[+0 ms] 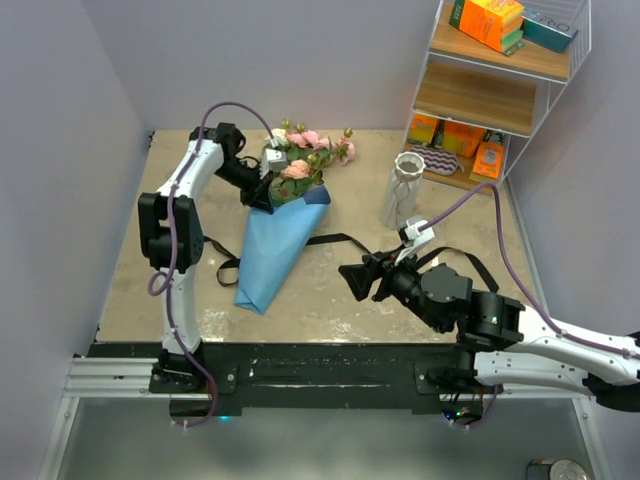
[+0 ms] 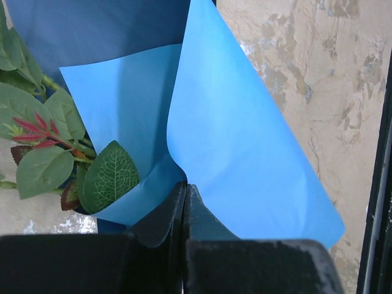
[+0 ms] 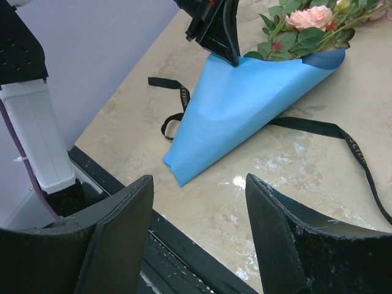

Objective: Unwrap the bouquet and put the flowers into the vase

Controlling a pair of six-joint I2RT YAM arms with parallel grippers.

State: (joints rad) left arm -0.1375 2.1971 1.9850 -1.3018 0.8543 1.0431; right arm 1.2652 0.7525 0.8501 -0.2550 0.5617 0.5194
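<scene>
A beige, marbled table point(image 1: 310, 300) sat between pale lilac walls, with a white wire shelf point(image 1: 497, 100) holding orange boxes point(image 1: 455, 135) at the far right corner. The bouquet point(image 1: 285, 215) lay on its side left of centre. Its blue paper cone point(image 1: 272, 250) pointed toward the near edge, and its flowers point(image 1: 305, 150), pink, peach and cream roses with green leaves, spilled toward the back wall. A black ribbon point(image 1: 335, 238) lay loose on the table, trailing out from under the cone on both sides. The vase point(image 1: 405, 190) stood upright to the right, just in front of the shelf and well apart from the bouquet. The left gripper point(image 1: 264, 196) reached down to the cone's open rim beside the leaves. Its fingers point(image 2: 164, 223) were pressed together where two paper edges met, and paper was pinched between them. The right gripper point(image 1: 352, 280) hovered over the table's near right part, its fingers point(image 3: 116, 226) apart and holding nothing.
</scene>
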